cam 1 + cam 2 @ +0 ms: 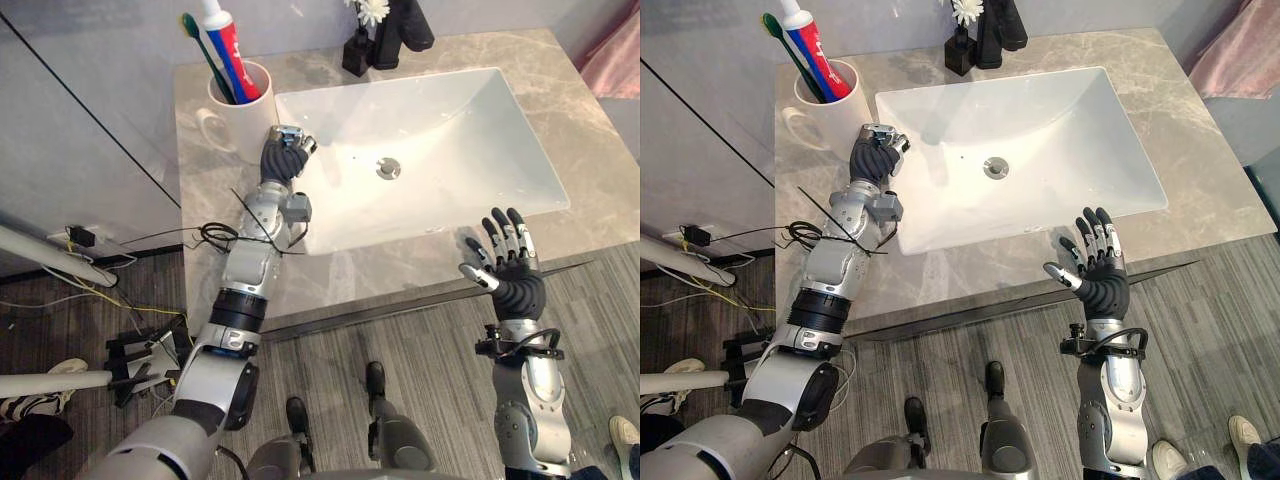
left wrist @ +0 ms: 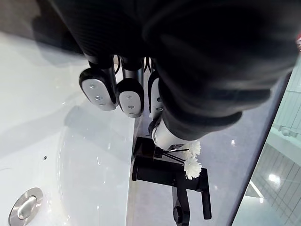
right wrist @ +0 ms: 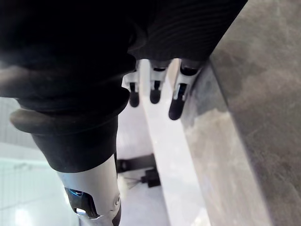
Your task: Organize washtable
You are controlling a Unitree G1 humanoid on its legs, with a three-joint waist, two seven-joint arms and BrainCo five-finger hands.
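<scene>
Grey marble countertop [image 1: 560, 80] surrounds a white sink [image 1: 450, 130] with a metal drain [image 1: 388, 167] at its middle. At 10 o'clock from the sink stands a white mug [image 1: 240, 110] holding a green toothbrush [image 1: 205, 50] and a tube of toothpaste [image 1: 228, 45], both upright and leaning a little. At 12 o'clock are a black faucet [image 1: 400, 30] and a small black vase [image 1: 356, 52]. The faucet's top and the top of the vase's white flower [image 1: 373, 10] are cut off by the picture's edge.

The left hand [image 1: 285, 155] hangs over the sink's 9 o'clock rim, just beside the mug. Its fingers [image 2: 130, 96] are curled in and nothing shows inside them. The right hand [image 1: 515, 275] hovers at 5 o'clock off the counter's front edge, fingers straight and spread, empty. Pink cloth [image 1: 615, 60] at 2 o'clock is too cropped to identify.
</scene>
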